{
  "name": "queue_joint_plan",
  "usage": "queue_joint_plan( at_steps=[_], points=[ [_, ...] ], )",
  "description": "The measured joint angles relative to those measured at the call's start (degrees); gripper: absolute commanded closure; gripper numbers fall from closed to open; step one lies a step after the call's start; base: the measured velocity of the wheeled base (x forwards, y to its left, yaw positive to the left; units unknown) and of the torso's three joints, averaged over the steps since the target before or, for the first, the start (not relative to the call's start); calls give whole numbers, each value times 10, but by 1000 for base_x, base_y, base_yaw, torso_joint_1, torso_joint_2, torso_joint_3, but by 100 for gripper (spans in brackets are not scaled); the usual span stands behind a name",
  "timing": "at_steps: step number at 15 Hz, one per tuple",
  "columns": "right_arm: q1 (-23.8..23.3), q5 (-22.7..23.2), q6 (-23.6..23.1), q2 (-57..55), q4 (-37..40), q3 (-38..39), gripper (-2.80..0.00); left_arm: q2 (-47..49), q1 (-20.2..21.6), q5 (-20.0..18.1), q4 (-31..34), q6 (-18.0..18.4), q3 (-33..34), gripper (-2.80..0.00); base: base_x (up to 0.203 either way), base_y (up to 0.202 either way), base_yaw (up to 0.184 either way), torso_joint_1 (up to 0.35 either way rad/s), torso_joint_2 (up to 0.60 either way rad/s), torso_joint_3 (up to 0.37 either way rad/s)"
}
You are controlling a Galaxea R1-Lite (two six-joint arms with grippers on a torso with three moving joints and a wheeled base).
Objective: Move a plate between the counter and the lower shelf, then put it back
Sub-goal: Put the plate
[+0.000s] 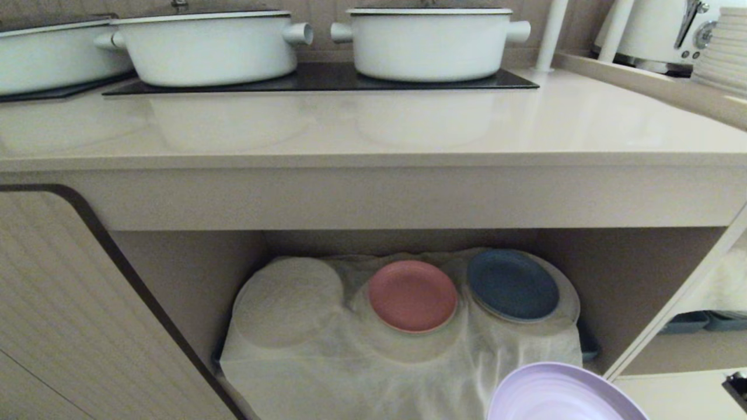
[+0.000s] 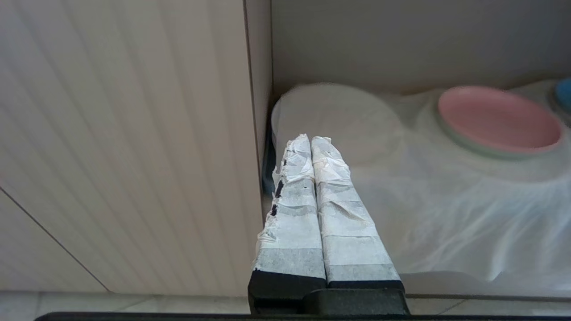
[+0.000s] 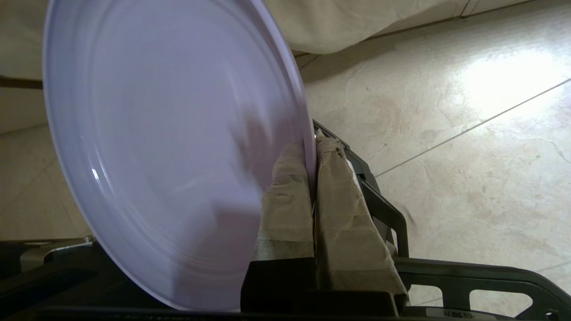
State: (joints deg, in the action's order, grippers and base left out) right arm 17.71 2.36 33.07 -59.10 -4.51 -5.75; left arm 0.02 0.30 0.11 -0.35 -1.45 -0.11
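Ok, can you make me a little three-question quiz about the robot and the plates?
1. True or false: the right pincer is pinching the rim of the lilac plate.
2. Which plate lies between the covered plate and the dark blue plate on the lower shelf? A) green B) salmon-pink C) yellow
3. Fill in: the left pincer is shut and holds ____.

Key: 1 true; 2 B, the salmon-pink plate; 3 nothing.

No legible text, label, brand, number or sign anywhere in view.
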Motion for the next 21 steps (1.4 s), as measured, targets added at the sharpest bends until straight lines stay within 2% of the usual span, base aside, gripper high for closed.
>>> queue_joint_plan(
  at_steps=[21],
  points=[
    [12,6,-6,3,4,-36,0,0,0,0,0,0,0,0,0,0,0,225,-510,-287]
  ],
)
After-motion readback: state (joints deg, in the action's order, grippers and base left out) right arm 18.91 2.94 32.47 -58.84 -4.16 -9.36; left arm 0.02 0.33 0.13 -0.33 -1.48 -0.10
